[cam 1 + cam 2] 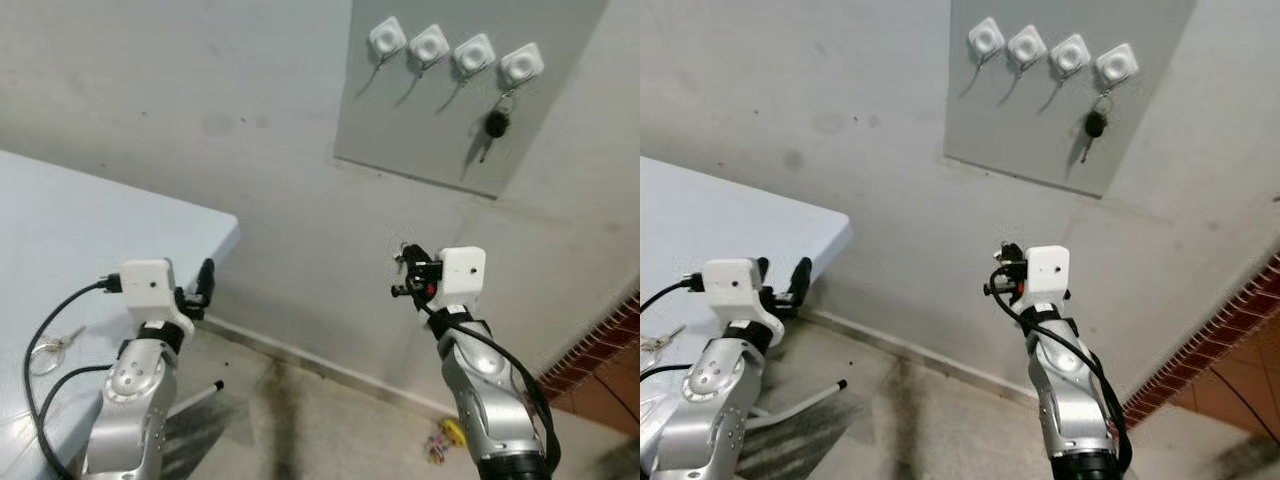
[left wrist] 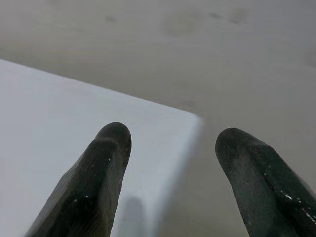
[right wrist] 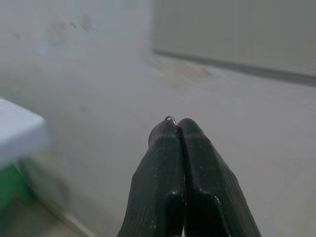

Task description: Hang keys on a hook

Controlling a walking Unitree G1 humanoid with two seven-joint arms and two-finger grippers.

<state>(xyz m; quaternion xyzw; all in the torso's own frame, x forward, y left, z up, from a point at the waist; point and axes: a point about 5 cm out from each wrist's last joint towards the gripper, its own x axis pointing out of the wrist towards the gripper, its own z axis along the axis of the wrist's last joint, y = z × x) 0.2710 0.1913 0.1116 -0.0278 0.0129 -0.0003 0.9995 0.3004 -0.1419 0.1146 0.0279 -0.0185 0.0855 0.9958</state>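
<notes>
Head camera, left eye view. A grey panel [image 1: 470, 90] on the wall carries four white hooks [image 1: 455, 50] in a row. From the rightmost hook [image 1: 521, 65] a black-headed key [image 1: 494, 128] hangs with its long axis near vertical, blade pointing down. The right gripper [image 1: 408, 270] is raised in open air below the panel, well apart from the hooks; nothing stands between it and them. The left gripper [image 1: 203, 285] sits just off the corner of a pale table [image 1: 90, 230], on which a second set of keys [image 1: 50, 350] with a thin ring lies near the arm's black cable [image 1: 40, 330]. Small coloured litter [image 1: 445, 437] lies on the floor by the wall.

Head camera, right eye view. The same layout appears; a brick edge [image 1: 1220, 340] borders the wall low on the right.

Left wrist view. The two fingers [image 2: 94, 182] stand wide apart with nothing between them, above the table corner [image 2: 187, 123].

Right wrist view. The fingers [image 3: 197, 173] are pressed together; a small loop of metal ring [image 3: 170, 119] peeps out at their tips (whatever hangs from it is hidden). The lower edge of the panel [image 3: 232, 34] lies ahead, blurred.
</notes>
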